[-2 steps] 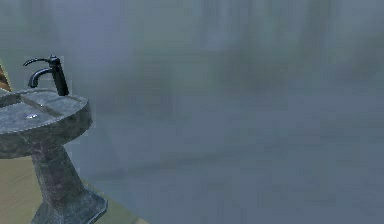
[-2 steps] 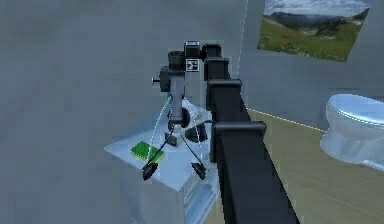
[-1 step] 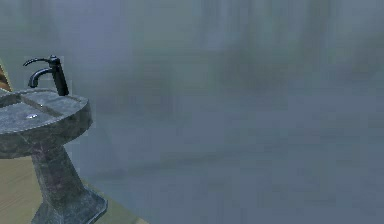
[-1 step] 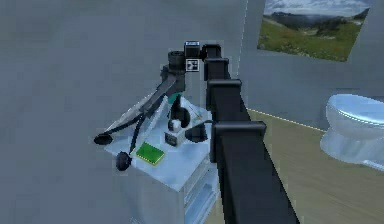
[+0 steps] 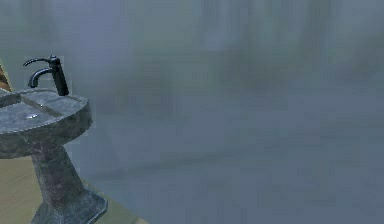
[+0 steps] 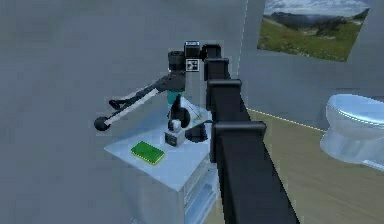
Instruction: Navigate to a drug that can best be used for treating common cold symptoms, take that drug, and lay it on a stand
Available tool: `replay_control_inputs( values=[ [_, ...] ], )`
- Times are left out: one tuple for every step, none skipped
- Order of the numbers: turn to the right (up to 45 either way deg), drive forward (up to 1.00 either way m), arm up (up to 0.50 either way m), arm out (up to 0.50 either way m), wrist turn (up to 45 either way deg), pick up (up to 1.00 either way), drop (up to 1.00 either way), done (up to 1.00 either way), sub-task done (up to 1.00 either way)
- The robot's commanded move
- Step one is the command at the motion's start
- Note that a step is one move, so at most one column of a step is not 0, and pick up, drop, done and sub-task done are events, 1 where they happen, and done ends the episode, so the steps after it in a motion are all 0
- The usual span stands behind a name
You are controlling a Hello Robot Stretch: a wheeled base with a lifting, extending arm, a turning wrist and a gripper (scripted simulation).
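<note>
Arm bar (image 6: 240, 150) first, since it sits right up front in the arm side view and runs out to the gripper (image 6: 106, 112). We honestly can't tell what the fingers are doing or whether they've got anything, because there's clutter on a surface right behind them.

Our best guess for the cold medicine is the small dark bottle (image 6: 175, 128) with a pale top. It stands upright just below the gripper's body, on the arm side of the fingers. A teal bottle (image 6: 176, 106) stands just behind it, closer to the gripper, so we can't swear which one is the drug.

Handling-wise, we reckon it's light, rigid and smooth-sided, so it's easy to knock over and a bit slippery. We'd take it around the middle of the body, below the cap, coming in level so it doesn't tip into its neighbour.

Further out, a green pad (image 6: 148, 152) lies flat below the fingers. All of this sits on a white cabinet (image 6: 170, 180). Well past the arm from the gripper there's a toilet (image 6: 355, 120), with a landscape picture (image 6: 310, 25) above it. Nowhere near the gripper, the forward view has a pedestal sink (image 5: 45, 125) with a dark faucet (image 5: 50, 72).
</note>
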Motion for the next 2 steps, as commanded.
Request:
replay_control_inputs(
  values=[
    [0.0, 0.00, 0.00, 0.00, 45.0, 0.00, 0.00, 0.00, 0.00],
    [0.0, 0.00, 0.00, 0.00, 33.0, 0.00, 0.00, 0.00, 0.00]
  ],
)
